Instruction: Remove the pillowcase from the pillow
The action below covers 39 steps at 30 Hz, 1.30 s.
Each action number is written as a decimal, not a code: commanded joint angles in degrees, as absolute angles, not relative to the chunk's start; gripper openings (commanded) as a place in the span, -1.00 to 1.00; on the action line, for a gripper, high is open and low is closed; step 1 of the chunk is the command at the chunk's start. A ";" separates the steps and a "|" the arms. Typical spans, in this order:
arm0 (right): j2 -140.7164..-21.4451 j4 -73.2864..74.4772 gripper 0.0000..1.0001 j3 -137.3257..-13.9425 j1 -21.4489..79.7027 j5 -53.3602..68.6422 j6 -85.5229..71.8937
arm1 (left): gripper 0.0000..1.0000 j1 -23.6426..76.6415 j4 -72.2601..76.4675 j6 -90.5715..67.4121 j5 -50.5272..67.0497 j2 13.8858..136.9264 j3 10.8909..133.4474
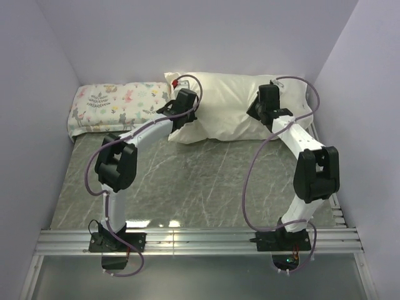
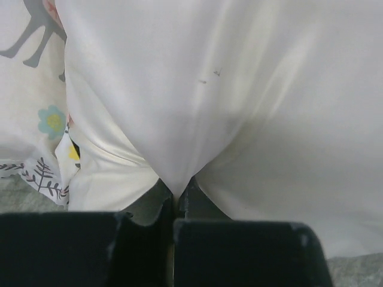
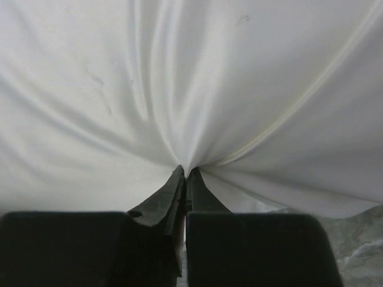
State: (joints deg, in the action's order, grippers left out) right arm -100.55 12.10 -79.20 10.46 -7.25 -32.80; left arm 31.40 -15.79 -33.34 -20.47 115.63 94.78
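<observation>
At the far edge of the surface (image 1: 200,181), the pillowcase (image 1: 225,103) lies plump and filled. Its long axis runs left to right along the back wall, and its left end touches a small printed pillow (image 1: 115,106). The left fingers (image 2: 198,206) are pressed together on a pinch of cream fabric near the left end, drawing it to a point. The right fingers (image 3: 202,200) are clamped on a gathered fold toward the right end, with creases fanning from the tips.

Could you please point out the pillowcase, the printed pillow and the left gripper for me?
pillowcase (image 1: 228,106): top external view, its glossy middle.
printed pillow (image 1: 115,105): top external view, its patterned top.
left gripper (image 2: 178,200): left wrist view, between its fingertips, pinching the pillowcase.
</observation>
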 commanded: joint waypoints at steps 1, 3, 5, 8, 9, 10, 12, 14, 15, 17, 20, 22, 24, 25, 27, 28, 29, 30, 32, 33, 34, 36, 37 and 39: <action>-90.91 12.39 -1.00 -76.84 9.15 -10.90 -32.17 | -0.99 33.30 -18.35 -27.87 -23.55 108.03 100.97; -87.03 11.78 -1.00 -74.72 8.62 -10.37 -32.17 | -0.99 34.71 -20.29 -26.72 -24.86 105.83 104.83; -82.02 11.43 -1.00 -71.99 7.91 -9.32 -32.43 | -0.99 37.17 -22.06 -25.14 -26.18 103.81 106.60; -76.48 11.78 -1.00 -69.35 7.82 -7.65 -32.52 | -0.99 39.99 -23.55 -23.91 -27.77 98.63 108.10; -75.07 11.34 -1.00 -67.43 7.82 -5.56 -32.69 | -0.99 40.43 -23.99 -23.91 -27.77 95.74 107.84; -72.62 11.25 -1.00 -66.72 7.82 -4.49 -32.78 | -0.99 40.78 -24.69 -24.52 -27.95 94.06 107.32; -69.63 11.16 -1.00 -64.00 8.08 -1.08 -32.78 | -1.00 40.96 -26.45 -25.66 -28.91 88.28 103.56; -67.86 10.12 -1.00 -61.97 8.09 1.04 -33.22 | -0.99 40.87 -26.37 -27.77 -29.88 83.08 98.73; -67.16 9.59 -1.00 -59.96 9.04 2.10 -33.31 | -0.99 40.87 -26.19 -28.82 -30.40 77.58 93.13; -66.10 9.58 -1.00 -59.15 10.71 3.43 -32.87 | -0.99 40.78 -26.02 -32.07 -32.42 71.75 87.13; -65.74 10.63 -1.00 -58.97 21.15 -1.55 -31.99 | -0.99 40.43 -27.24 -36.99 -35.93 61.98 77.45; -66.79 10.55 -1.00 -59.41 30.96 -4.73 -32.60 | -0.99 39.82 -28.65 -40.15 -35.86 57.41 72.70; -68.37 9.58 -1.00 -59.24 35.66 -7.47 -33.31 | -0.87 39.73 -29.70 -41.92 -35.60 54.77 69.63; -70.03 9.15 -1.00 -59.06 39.08 -7.56 -34.44 | -0.78 39.64 -30.84 -42.88 -35.51 54.23 69.09; -71.62 5.81 -1.00 -57.49 42.17 -6.16 -35.85 | -0.21 39.64 -32.25 -43.41 -35.42 53.44 68.56; -73.55 4.58 -1.00 -57.22 45.32 -5.80 -37.25 | 0.05 39.64 -33.56 -43.77 -35.07 53.18 68.73; -74.70 3.09 -1.00 -57.39 47.53 -6.93 -37.79 | 0.39 39.64 -33.75 -43.77 -34.63 52.65 68.99; -77.06 2.29 -1.00 -57.83 49.29 -7.81 -38.05 | 0.49 39.64 -33.40 -43.51 -34.02 52.21 69.08; -79.35 0.10 -1.00 -58.53 53.85 -8.26 -38.50 | 0.65 39.81 -31.74 -42.89 -30.95 51.68 69.26; -81.54 0.09 -1.00 -59.93 54.75 -8.26 -38.50 | 0.68 39.81 -31.47 -42.80 -30.07 51.94 69.61; -82.43 -2.00 -1.00 -60.72 55.63 -7.74 -38.32 | 0.69 39.73 -31.46 -42.89 -29.10 52.47 69.78; -83.58 -2.55 -1.00 -62.14 56.86 -7.73 -37.45 | 0.72 39.81 -31.55 -43.33 -28.22 55.36 69.96; -83.32 -2.20 -1.00 -62.31 57.04 -8.43 -37.35 | 0.72 39.73 -31.38 -43.42 -27.26 56.50 69.79; -80.61 -2.90 -0.79 -60.30 57.13 -9.57 -36.66 | 0.74 39.73 -29.10 -44.12 -26.37 59.58 68.04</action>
